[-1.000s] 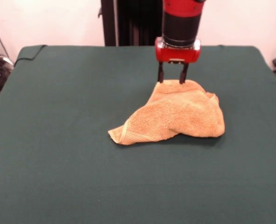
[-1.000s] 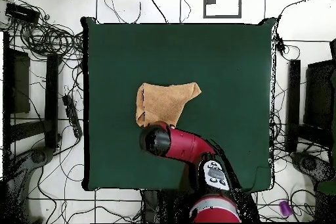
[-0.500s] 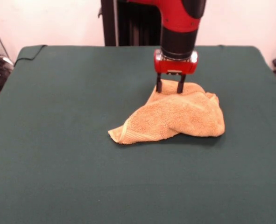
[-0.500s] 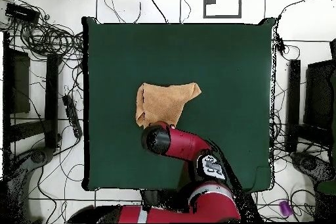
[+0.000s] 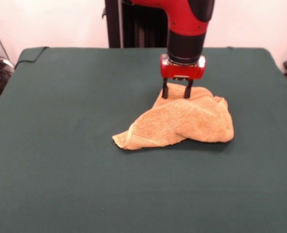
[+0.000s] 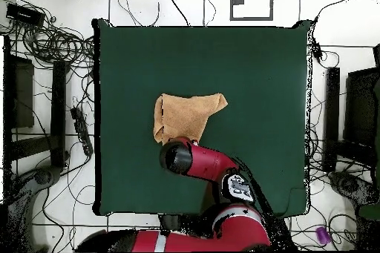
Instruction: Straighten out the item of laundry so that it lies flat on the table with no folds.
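Observation:
The orange-tan terry towel (image 5: 184, 121) lies crumpled and folded over itself on the dark green table (image 5: 65, 145), right of the middle. A banded corner points to the front left. In the overhead view the towel (image 6: 185, 115) sits just above the arm's wrist. My gripper (image 5: 176, 94) stands upright at the towel's far edge, its two black fingers open and their tips down at the cloth. It holds nothing that I can see. In the overhead view the gripper is hidden under the red arm (image 6: 200, 162).
The robot's black pedestal (image 5: 133, 24) stands behind the table's far edge. Cables and dark boxes (image 6: 44, 64) lie on the floor around the table in the overhead view.
The gripper has come down from just above the towel's far edge until its fingertips reach the cloth. The towel has not moved.

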`<state>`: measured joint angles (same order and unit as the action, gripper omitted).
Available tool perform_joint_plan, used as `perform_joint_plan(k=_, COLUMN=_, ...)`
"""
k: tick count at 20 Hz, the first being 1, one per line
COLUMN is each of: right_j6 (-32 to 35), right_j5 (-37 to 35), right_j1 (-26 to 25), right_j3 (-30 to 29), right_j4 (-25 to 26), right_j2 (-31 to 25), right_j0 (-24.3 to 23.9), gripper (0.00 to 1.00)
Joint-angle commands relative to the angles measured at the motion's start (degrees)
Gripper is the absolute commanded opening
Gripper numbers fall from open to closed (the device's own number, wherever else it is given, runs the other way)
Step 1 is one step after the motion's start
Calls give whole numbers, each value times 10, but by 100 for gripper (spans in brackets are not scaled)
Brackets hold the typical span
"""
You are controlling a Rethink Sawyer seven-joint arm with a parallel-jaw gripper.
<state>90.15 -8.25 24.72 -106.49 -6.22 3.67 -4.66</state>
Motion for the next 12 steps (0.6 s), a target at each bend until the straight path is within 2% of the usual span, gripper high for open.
perform_joint_plan(k=1, right_j6=149, right_j5=108, right_j1=-97, right_j3=46, right_j4=-32, right_j2=-60, right_j0=11, gripper=100)
perform_joint_plan(k=12, right_j6=144, right_j5=102, right_j1=-109, right_j3=50, right_j4=-31, right_j2=-56, right_j0=17, gripper=100)
